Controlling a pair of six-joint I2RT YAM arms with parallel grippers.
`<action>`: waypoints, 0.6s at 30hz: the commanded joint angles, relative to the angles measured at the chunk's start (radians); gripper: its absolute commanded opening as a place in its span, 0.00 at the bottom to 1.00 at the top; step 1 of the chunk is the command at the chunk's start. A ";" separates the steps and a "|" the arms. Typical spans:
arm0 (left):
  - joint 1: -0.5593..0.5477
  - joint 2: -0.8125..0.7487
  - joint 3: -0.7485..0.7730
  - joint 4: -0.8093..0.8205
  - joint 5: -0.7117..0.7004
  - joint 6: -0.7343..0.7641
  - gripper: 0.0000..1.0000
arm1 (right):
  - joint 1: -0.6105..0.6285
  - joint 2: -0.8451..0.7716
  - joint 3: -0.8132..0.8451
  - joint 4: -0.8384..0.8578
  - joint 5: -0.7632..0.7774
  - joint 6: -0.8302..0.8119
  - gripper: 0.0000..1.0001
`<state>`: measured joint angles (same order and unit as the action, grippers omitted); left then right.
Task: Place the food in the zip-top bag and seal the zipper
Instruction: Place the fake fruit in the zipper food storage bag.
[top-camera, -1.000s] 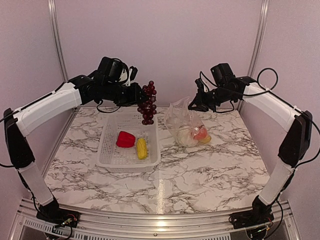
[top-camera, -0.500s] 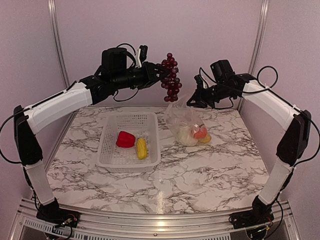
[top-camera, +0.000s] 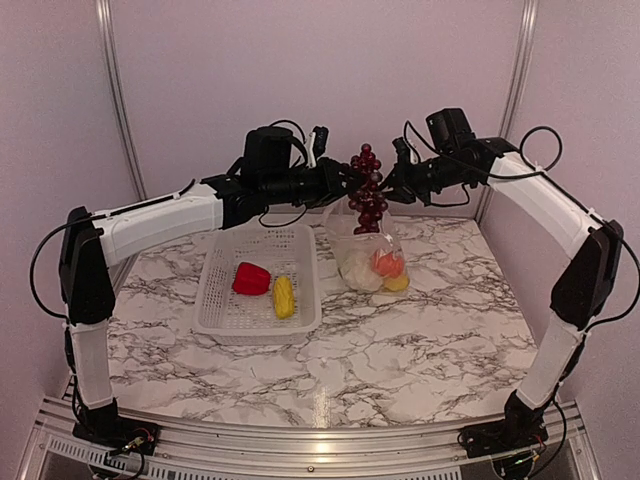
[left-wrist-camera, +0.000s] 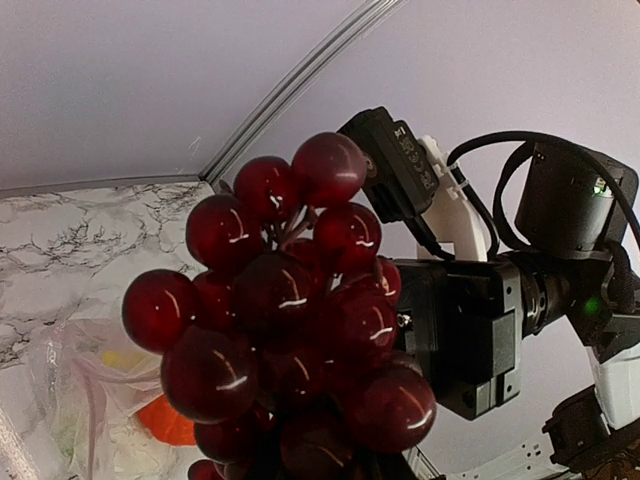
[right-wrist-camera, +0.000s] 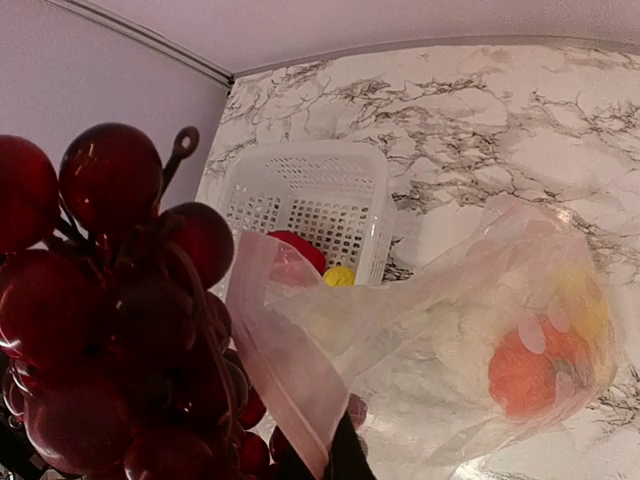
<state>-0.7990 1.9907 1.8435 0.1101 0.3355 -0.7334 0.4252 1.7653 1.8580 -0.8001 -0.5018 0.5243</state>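
My left gripper (top-camera: 346, 183) is shut on the dark purple grape bunch (top-camera: 368, 197), which hangs just above the mouth of the zip-top bag (top-camera: 364, 243). The grapes (left-wrist-camera: 290, 320) fill the left wrist view and hide the fingers. My right gripper (top-camera: 393, 190) is shut on the bag's mouth and holds it up. Its pale zipper strip (right-wrist-camera: 285, 385) runs beside the grapes (right-wrist-camera: 110, 300). In the bag lie a white cauliflower (top-camera: 357, 268), an orange fruit (top-camera: 388, 264) and a yellow piece (top-camera: 398, 283). A red pepper (top-camera: 251, 278) and yellow corn (top-camera: 284, 296) lie in the basket.
The white perforated basket (top-camera: 214, 300) stands on the marble table left of the bag. Behind the bag are the back wall and its metal corner posts (top-camera: 519, 80). Both arms reach across the rear half of the table.
The left arm has swung right and carried the grapes from above the basket's far edge to just over the bag's mouth. The right gripper has lifted the bag's mouth slightly.
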 joint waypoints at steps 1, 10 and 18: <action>-0.012 -0.014 -0.035 0.026 -0.042 0.040 0.02 | -0.015 0.004 0.059 -0.004 -0.028 0.021 0.00; -0.028 -0.029 -0.109 -0.088 -0.138 0.133 0.00 | -0.026 0.014 0.073 -0.004 -0.027 0.028 0.00; -0.071 -0.039 -0.118 -0.107 -0.082 0.322 0.04 | -0.031 0.009 0.021 0.033 -0.029 0.026 0.00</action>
<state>-0.8345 1.9873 1.7023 0.0254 0.2195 -0.5602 0.4042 1.7744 1.8805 -0.8162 -0.5159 0.5495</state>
